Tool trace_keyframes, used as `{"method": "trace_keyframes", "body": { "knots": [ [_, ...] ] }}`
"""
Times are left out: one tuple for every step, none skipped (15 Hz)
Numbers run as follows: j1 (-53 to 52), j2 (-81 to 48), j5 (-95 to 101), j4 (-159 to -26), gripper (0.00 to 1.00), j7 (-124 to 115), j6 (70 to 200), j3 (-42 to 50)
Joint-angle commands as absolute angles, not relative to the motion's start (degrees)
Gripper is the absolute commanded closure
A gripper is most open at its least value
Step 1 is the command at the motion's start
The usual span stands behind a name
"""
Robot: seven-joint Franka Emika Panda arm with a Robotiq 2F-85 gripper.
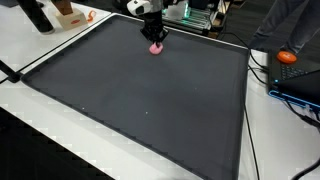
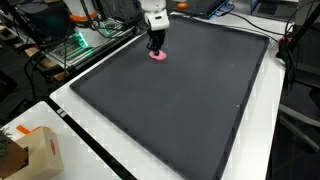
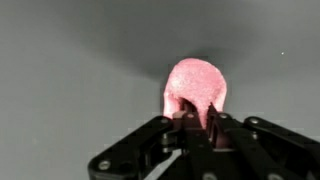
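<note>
Gripper (image 3: 197, 120) clamped on pink lump (image 3: 196, 85) nr mat (image 1: 150, 110) edge, pinching just its rim. Shallow grip, soft stuff: prob. slips out or tears.

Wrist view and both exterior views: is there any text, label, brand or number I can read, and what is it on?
No readable text in any view.
On the pink lump: nothing printed.
On the end effector, shut on the pink lump: no marking visible.
On the mat: plain dark surface, no writing.
On the box: any print is too small and blurred to read.
</note>
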State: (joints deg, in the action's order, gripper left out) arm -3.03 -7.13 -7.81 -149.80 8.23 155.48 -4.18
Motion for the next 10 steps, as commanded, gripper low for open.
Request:
{"method": "trace_keyframes", "body": {
  "knots": [
    [-2.81,-7.86,-6.57,-150.38,0.99,7.97,156.63,-4.35],
    [-2.80,-7.81,-6.60,-150.40,1.00,7.99,156.61,-4.37],
    [-2.80,-7.72,-6.68,-150.42,0.99,8.03,156.55,-4.40],
    [-2.80,-7.64,-6.71,-150.43,0.99,8.04,156.52,-4.42],
    [-2.78,-7.52,-6.81,-150.45,0.99,8.09,156.49,-4.45],
    [-2.77,-7.42,-6.81,-150.47,0.99,8.08,156.48,-4.44],
    [-2.75,-7.35,-6.86,-150.47,0.99,8.16,156.42,-4.46],
    [-2.77,-7.25,-6.71,-150.49,0.99,8.04,156.35,-4.42],
    [-2.80,-7.12,-6.89,-150.45,0.71,7.58,156.26,-4.40],
    [-2.70,-6.97,-7.36,-150.42,0.70,8.06,155.90,-4.56]
  ]
}}
